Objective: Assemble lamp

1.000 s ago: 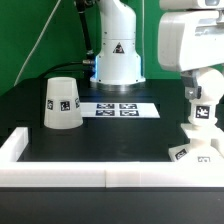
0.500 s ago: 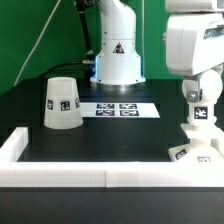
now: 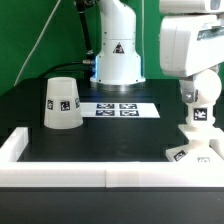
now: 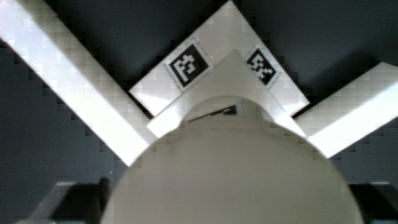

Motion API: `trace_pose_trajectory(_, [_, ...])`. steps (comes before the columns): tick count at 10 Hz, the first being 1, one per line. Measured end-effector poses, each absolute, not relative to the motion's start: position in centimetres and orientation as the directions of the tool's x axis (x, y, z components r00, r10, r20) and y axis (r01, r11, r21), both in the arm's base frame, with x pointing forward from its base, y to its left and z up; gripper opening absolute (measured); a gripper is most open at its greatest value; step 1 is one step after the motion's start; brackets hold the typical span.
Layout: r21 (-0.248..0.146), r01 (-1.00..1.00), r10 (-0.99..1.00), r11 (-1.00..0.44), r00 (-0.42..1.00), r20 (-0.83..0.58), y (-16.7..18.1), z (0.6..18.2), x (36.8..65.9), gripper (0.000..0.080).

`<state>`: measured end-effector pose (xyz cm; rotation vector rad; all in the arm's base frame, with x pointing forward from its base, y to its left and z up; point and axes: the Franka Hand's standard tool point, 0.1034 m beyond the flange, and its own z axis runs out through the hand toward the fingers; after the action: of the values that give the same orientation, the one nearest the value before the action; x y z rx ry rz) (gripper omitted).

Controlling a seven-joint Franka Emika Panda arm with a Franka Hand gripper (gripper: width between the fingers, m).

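Observation:
My gripper [image 3: 197, 100] is shut on the white bulb [image 3: 196, 122], which has a tag on its side, and holds it upright at the exterior view's right. The flat square base [image 3: 183, 153] lies right under it in the corner of the white frame. I cannot tell whether bulb and base touch. In the wrist view the bulb [image 4: 222, 160] fills the middle, between the dark fingers [image 4: 57, 200], and the base [image 4: 222, 65] shows two tags beyond it. The cone shade [image 3: 61, 104] stands apart at the exterior view's left.
The marker board [image 3: 118, 109] lies in the middle of the black table. The white robot pedestal [image 3: 118, 60] stands behind it. A white frame wall [image 3: 60, 175] runs along the front and the left side [image 3: 12, 145], and forms a corner [image 4: 71, 80] around the base.
My gripper has moved with the bulb slightly down and toward the exterior view's left, and the base has shifted left with it. The shade has not moved.

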<state>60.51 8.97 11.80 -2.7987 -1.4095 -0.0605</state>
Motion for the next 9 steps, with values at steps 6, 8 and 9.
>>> trace_pose_trajectory(6, [-0.005, 0.569, 0.568, -0.822, 0.822, 0.044, 9.3, 11.8, 60.49, 0.0576])
trace_pose_trajectory(8, [-0.021, 0.372, 0.371, -0.928, 0.927, 0.047, 9.48, 11.74, 60.46, 0.0577])
trace_pose_trajectory(9, [-0.025, 0.286, 0.285, -0.958, 0.957, 0.051, 9.52, 11.73, 60.53, 0.0577])
